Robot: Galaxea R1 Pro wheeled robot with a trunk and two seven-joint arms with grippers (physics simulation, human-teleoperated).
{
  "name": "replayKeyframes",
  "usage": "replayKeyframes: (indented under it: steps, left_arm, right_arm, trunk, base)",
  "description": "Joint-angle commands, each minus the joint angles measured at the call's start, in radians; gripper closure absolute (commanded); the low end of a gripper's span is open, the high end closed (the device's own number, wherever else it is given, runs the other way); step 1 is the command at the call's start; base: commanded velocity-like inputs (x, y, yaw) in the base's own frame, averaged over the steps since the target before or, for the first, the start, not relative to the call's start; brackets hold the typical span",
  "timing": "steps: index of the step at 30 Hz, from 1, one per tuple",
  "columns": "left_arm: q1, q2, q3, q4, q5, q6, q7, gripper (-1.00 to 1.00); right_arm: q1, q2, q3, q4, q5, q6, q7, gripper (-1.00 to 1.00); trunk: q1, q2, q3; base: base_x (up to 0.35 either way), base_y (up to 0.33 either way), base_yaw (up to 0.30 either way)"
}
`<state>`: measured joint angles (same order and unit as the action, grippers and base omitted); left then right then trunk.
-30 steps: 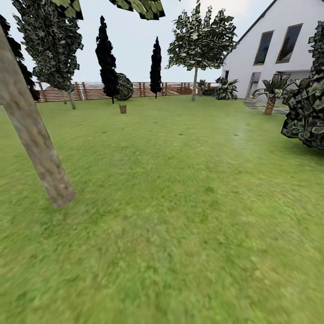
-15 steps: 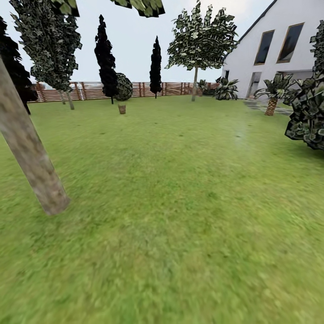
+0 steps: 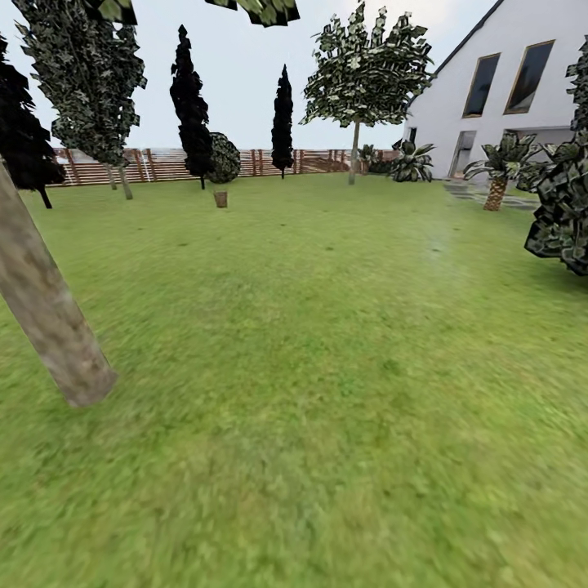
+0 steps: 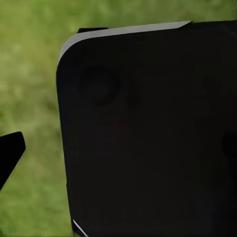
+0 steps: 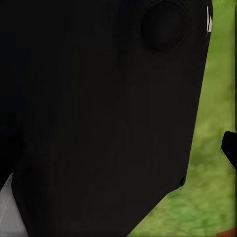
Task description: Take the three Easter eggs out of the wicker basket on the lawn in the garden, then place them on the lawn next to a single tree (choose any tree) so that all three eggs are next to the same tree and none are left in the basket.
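Basket (image 3: 220,199) upright far across lawn (image 3: 327,367), tree trunk (image 3: 49,318) near left, both grippers' state cannot be told.

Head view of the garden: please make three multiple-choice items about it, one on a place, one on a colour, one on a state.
1. Where does the small tan wicker basket stand?
A. far off on the bright green lawn, before the brown slatted fence
B. beside the near trunk
C. at the house door

2. What colour is the wall of the gabled house?
A. red
B. white
C. yellow

3. How does the thick mottled grey-brown trunk appear in the picture?
A. lying flat
B. cut to a stump
C. standing but leaning in the frame

Key: 1 A, the basket is small and near the fence line; 2 B, the wall is pale white; 3 C, the trunk rises from the grass at a slant.
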<state>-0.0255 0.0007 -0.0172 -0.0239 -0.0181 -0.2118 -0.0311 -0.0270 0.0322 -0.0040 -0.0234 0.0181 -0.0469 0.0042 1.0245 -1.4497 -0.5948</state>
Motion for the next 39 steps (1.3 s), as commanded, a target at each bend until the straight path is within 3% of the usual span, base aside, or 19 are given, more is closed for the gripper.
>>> replayKeyframes:
  steps: [1,39]
  left_arm:
    - [-0.001,0.0,-0.001,0.001,-0.002,-0.004,-0.001,-1.0]
    - [0.001,0.0,-0.001,0.001,-0.002,-0.024,-0.001,-1.0]
  right_arm:
    - [-0.001,0.0,-0.001,0.001,0.002,-0.003,0.0,-1.0]
    - [-0.001,0.0,-0.001,0.001,0.002,-0.003,0.0,-1.0]
  trunk:
    - [0.001,0.0,-0.001]
    - [0.001,0.0,-0.001]
  base:
    - [0.339,0.0,0.0]
    - [0.339,0.0,0.0]
